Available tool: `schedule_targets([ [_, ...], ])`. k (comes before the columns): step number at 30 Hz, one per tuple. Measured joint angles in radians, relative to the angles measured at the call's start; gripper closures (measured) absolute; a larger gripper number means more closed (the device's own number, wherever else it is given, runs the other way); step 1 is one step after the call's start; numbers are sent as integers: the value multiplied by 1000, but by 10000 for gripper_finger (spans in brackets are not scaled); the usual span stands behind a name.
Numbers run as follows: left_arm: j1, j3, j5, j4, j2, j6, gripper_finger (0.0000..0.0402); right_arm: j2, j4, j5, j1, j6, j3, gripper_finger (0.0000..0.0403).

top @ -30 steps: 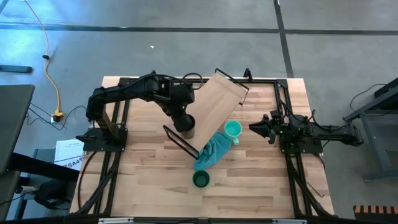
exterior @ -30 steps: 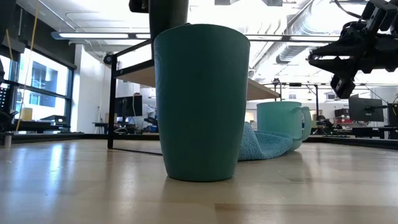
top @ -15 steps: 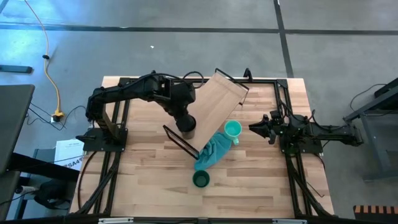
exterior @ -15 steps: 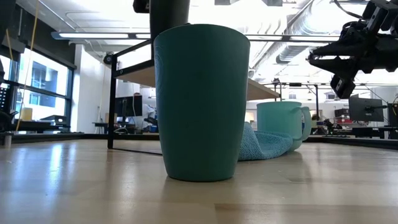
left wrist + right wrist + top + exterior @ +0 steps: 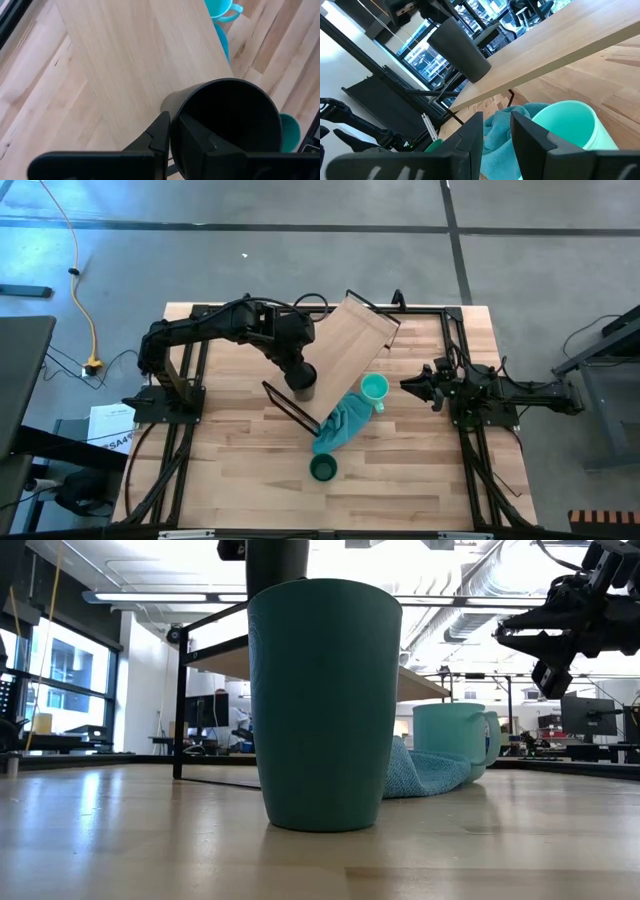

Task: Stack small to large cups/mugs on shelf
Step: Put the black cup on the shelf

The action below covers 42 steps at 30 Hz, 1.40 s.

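High view: the left tool (image 5: 301, 376) grips the black cup (image 5: 304, 387) at the shelf's (image 5: 345, 345) 8 o'clock edge. The mint mug (image 5: 374, 389) touches the teal cloth (image 5: 340, 425); the green cup (image 5: 322, 469) stands at the table's (image 5: 230, 460) 6 o'clock.

Low view: the green cup fills the foreground.

Left wrist view: fingers (image 5: 159, 131) pinch the black cup's rim.

Right wrist view: the right tool (image 5: 495, 131), fingers slightly apart and empty, hangs near the mint mug.

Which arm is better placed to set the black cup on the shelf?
Left. The left gripper already pinches the black cup by its rim over the shelf; the right gripper waits empty beside the mint mug.
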Motion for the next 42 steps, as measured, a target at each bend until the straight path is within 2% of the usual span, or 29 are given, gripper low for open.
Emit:
schedule_targets([
  [42, 1, 0, -4, 36, 0, 15, 378, 0, 0, 0, 0, 0, 0, 313],
])
